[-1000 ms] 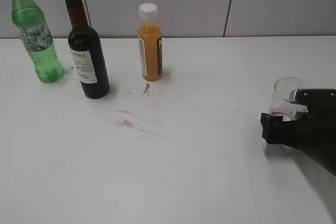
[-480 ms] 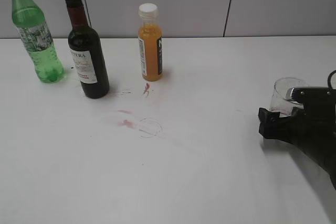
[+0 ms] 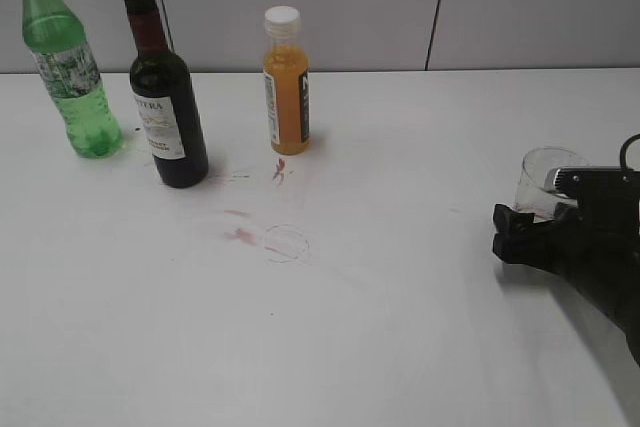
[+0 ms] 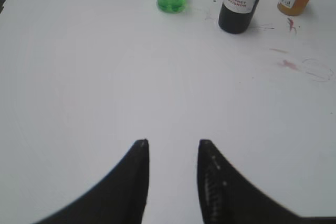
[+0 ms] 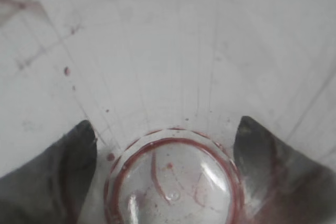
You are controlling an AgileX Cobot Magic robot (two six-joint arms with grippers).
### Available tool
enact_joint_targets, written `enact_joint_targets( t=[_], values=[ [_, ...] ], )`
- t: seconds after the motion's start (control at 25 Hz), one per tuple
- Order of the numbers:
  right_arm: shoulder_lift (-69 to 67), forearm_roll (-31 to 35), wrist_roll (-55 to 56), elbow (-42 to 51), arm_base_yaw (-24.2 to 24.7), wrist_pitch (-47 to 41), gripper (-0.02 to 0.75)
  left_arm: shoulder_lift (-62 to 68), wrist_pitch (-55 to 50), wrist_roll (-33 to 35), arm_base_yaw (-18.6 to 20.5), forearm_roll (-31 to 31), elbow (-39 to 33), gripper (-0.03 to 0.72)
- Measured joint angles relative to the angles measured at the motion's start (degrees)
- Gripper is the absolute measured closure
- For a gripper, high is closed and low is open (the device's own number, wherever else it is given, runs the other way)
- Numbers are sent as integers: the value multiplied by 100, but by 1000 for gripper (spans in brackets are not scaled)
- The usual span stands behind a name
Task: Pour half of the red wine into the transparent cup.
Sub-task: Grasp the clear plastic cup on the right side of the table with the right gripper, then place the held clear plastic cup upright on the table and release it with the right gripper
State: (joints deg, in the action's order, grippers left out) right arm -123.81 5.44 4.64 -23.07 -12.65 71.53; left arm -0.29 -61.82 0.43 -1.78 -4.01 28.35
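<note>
The red wine is in the dark glass bottle [image 3: 167, 112] with a white label, upright at the back left; it also shows in the left wrist view [image 4: 240, 1]. The transparent cup [image 3: 545, 179], with reddish stains, stands on the table at the right. My right gripper [image 3: 530, 222] is open around it. In the right wrist view the cup's stained base [image 5: 173, 182] lies between the jaws [image 5: 167, 148], with a small gap on each side. My left gripper [image 4: 172, 145] is open and empty over bare table, and is out of the exterior view.
A green plastic bottle [image 3: 70, 72] stands left of the wine bottle. An orange juice bottle [image 3: 286, 82] stands to its right. Red spill marks and a ring stain [image 3: 285, 242] mark the white table [image 3: 380, 327] in front of them.
My right gripper has moved slightly over the table around the cup. The cup and the bottles have not moved.
</note>
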Motion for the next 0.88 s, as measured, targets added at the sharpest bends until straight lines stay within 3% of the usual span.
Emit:
enact_joint_targets(
  t=[0.44,0.88],
  values=[
    [-6,19,0,0,0,36,206,0,0,0,0,0,0,451],
    [-6,19,-120,0,0,36,217,0,0,0,0,0,0,451]
  ],
)
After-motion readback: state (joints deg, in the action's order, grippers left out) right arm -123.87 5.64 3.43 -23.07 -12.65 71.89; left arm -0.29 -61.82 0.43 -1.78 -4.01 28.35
